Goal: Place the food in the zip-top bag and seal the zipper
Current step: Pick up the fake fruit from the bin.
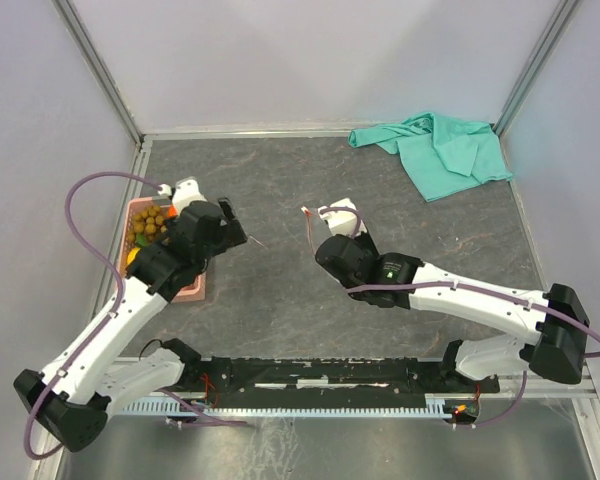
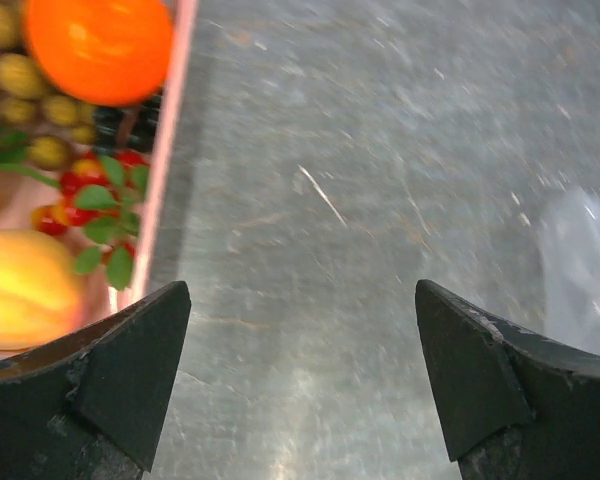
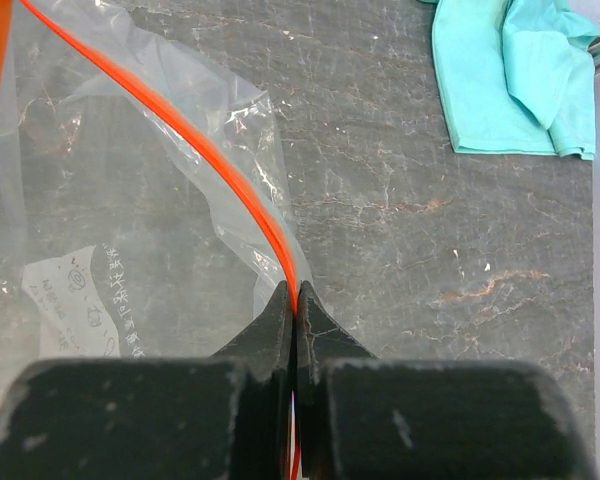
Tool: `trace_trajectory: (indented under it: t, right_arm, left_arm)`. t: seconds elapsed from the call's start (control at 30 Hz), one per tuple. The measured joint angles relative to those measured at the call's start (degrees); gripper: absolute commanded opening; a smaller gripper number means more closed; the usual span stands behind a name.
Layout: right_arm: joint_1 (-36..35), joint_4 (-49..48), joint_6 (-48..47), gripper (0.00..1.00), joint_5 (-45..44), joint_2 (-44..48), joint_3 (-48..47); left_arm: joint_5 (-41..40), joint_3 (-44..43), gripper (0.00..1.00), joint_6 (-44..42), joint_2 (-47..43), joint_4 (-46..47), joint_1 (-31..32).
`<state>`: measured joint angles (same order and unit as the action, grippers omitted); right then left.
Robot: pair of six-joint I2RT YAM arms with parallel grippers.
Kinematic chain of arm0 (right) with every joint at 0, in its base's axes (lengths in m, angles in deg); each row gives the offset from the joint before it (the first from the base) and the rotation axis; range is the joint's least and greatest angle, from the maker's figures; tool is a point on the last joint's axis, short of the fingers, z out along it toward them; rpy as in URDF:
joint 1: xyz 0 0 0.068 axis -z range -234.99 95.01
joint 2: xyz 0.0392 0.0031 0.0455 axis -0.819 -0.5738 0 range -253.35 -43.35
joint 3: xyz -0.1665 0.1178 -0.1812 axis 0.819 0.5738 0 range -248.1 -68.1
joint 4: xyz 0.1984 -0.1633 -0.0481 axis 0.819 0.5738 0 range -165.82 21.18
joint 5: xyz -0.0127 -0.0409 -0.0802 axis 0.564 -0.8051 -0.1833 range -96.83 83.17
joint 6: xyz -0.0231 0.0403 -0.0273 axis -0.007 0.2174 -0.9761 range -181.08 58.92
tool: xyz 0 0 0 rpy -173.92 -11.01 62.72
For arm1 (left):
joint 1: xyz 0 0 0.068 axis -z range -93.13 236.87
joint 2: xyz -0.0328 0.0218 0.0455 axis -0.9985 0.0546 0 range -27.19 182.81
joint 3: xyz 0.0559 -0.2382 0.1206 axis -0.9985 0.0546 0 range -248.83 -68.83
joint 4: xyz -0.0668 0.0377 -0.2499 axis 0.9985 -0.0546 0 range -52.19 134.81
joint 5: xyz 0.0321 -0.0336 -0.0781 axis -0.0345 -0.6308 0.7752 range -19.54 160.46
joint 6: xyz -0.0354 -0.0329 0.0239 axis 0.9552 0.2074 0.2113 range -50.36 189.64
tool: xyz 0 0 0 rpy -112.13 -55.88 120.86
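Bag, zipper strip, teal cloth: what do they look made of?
The zip-top bag: thin clear plastic film, glossy, creased, tabletop shows through. The zipper: orange-red strip, likely stiffer plastic. The teal cloth: matte fabric, soft folds; weave unresolved.

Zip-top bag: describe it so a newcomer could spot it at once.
On the dark table, look midway between the pink basket at left and the teal cloth in the far right corner. There the right gripper, jaws shut, pinches the bag by its edge. It alone is clear plastic, with an orange-red strip along its mouth.
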<state>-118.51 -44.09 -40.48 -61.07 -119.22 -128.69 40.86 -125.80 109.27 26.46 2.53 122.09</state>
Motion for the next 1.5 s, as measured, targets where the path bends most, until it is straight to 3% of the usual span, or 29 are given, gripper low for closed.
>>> trace_trajectory:
  t: [0.27, 0.67, 1.2, 1.5]
  right_arm:
    - [0.6, -1.7, -1.7, 0.02, 0.0, 0.3, 1.2]
    - [0.7, -4.4, -3.2, 0.02, 0.2, 1.3, 3.1]
    - [0.7, -4.8, -3.5, 0.02, 1.5, 0.5, 3.1]
    - [0.7, -4.7, -3.5, 0.01, 1.7, -1.3, 2.8]
  left_arm:
    - [5.9, -0.4, 0.99, -0.3, 5.4, 0.9, -22.8]
    - [14.3, -3.5, 0.99, -5.4, 23.6, 6.2, -37.4]
    - [29.6, -7.5, 0.98, -6.4, 37.2, 16.9, -47.1]
    - [33.1, -8.1, 0.85, -6.5, 40.0, 18.9, -47.6]
